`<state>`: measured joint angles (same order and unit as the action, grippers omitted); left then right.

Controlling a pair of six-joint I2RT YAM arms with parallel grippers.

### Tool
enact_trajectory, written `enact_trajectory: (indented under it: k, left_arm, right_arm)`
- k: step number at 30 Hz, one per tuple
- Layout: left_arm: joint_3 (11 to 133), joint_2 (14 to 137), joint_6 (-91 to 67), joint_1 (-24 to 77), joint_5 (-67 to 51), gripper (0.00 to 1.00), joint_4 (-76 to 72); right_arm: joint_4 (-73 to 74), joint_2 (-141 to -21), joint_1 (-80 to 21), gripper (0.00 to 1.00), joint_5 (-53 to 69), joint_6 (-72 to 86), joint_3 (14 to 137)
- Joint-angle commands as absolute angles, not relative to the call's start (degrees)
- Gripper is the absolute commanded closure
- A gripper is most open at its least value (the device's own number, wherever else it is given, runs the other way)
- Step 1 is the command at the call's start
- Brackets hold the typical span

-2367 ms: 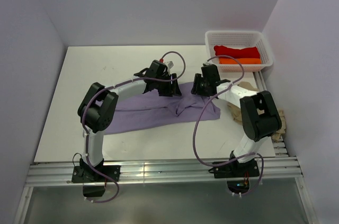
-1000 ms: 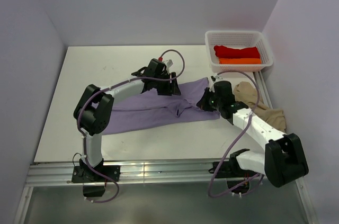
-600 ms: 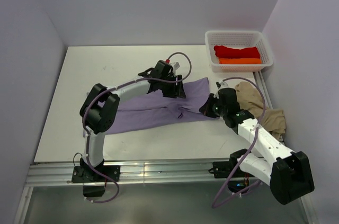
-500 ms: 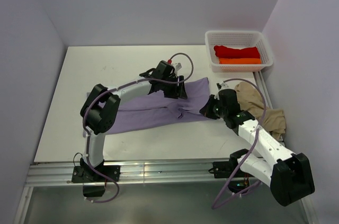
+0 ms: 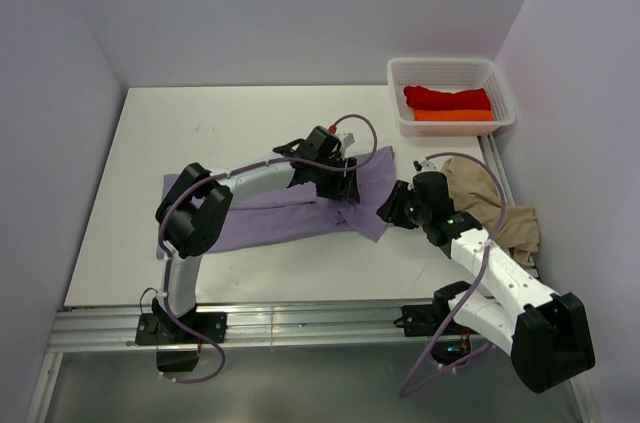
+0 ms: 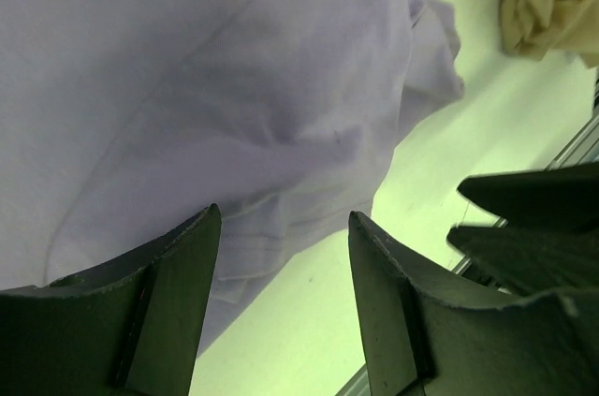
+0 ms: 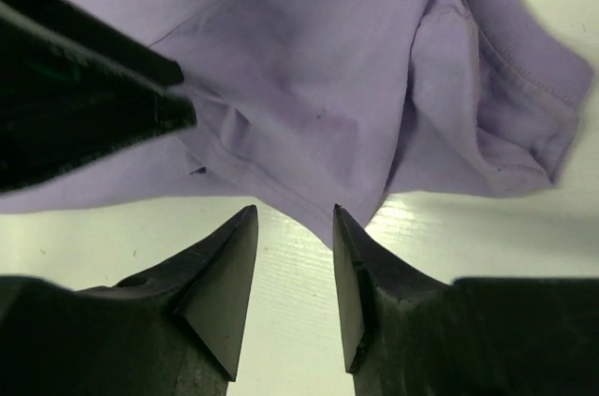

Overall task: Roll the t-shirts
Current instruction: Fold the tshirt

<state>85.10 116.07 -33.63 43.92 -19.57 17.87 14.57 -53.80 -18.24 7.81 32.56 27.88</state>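
A fixed camera, high behind the arm bases, looks down over the whole table (image 5: 200,133). Each wrist camera sits very close and looks down between the fingers of its own gripper, the left gripper (image 6: 281,227) and the right gripper (image 7: 293,218). All three views share the right end of the lavender t-shirt (image 5: 250,221).

Lavender t-shirt (image 5: 280,220) lies flat, beige t-shirt (image 5: 515,223) crumpled right, red t-shirt (image 5: 447,97) touching orange t-shirt (image 5: 452,115).

free: table (image 5: 200,133) far-left | blocked: basket (image 5: 440,61) far-right; beige t-shirt (image 5: 515,223) right edge
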Motion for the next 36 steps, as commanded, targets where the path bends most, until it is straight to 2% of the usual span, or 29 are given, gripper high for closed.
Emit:
enact_trajectory:
  k: [1,3,9,13,16,21,33,36]
  left_arm:
    - [83.06,111.54,-32.43,44.3,-18.11,0.38,18.81]
    - [81.14,108.91,-32.87,44.3,-14.79,0.38,19.68]
    - [75.51,102.75,-35.94,44.38,-5.46,0.36,24.07]
    - [72.34,102.74,-40.59,44.38,-6.85,0.37,22.07]
    - [70.14,102.83,-43.32,44.38,-6.76,0.42,19.7]
    - [68.91,103.36,-44.74,44.38,-7.56,0.59,17.84]
    - [70.66,107.13,-44.65,44.56,-8.88,0.66,18.1]
    - [71.37,107.66,-44.82,45.0,-8.7,0.65,18.37]
  right_arm:
    - [11.26,-56.85,-18.72,0.58,6.85,32.87,31.28]
    - [9.94,-59.31,-18.72,0.61,8.08,32.96,32.08]
    - [6.95,-61.78,-18.63,0.59,7.82,33.57,31.55]
    - [5.8,-62.84,-18.72,0.62,7.82,33.75,31.47]
    - [4.92,-63.28,-18.63,0.66,7.91,33.93,31.29]
    - [3.87,-65.21,-18.63,0.7,8.7,34.01,31.99]
    - [0.88,-69.96,-18.72,0.73,10.28,34.37,32.96]
    - [0.7,-70.05,-18.63,0.73,10.2,34.28,32.87]
